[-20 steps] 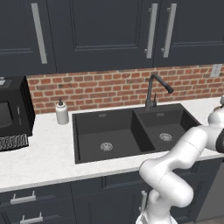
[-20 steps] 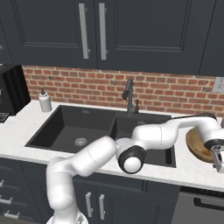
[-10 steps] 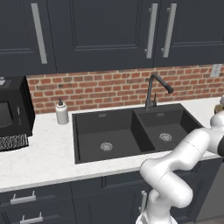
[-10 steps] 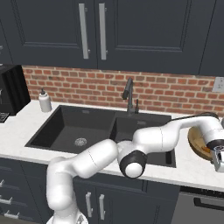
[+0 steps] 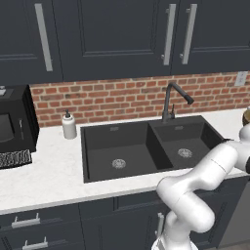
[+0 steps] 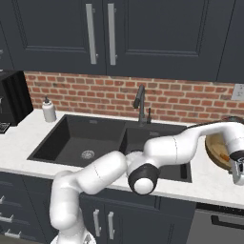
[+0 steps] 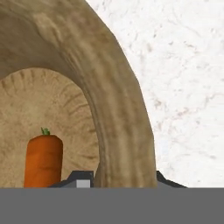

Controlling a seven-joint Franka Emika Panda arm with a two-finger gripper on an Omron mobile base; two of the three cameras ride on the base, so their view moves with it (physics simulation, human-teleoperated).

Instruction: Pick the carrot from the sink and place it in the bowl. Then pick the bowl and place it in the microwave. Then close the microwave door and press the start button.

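Observation:
The wooden bowl (image 7: 118,109) is held just above the white counter to the right of the black sink (image 6: 95,138). The orange carrot (image 7: 43,162) lies inside the bowl, against its inner wall. My gripper (image 7: 122,178) straddles the bowl's rim, one fingertip inside and one outside, shut on it. From the right base view the bowl (image 6: 219,148) sits at the far right, with my gripper (image 6: 237,175) at its near edge. A sliver of the bowl (image 5: 246,116) shows at the right edge of the left base view. The microwave and its door are in view at the left.
The black microwave stands on the counter at the left, with a soap bottle (image 5: 69,126) beside it. A dark faucet (image 5: 172,100) rises behind the sink (image 5: 146,146). Dark cabinets hang above the brick backsplash. White counter (image 7: 188,65) lies beyond the bowl.
The fingers have closed from wide open onto the bowl's rim. The hand has risen slightly at the bowl's near edge. The bowl has moved up with the hand.

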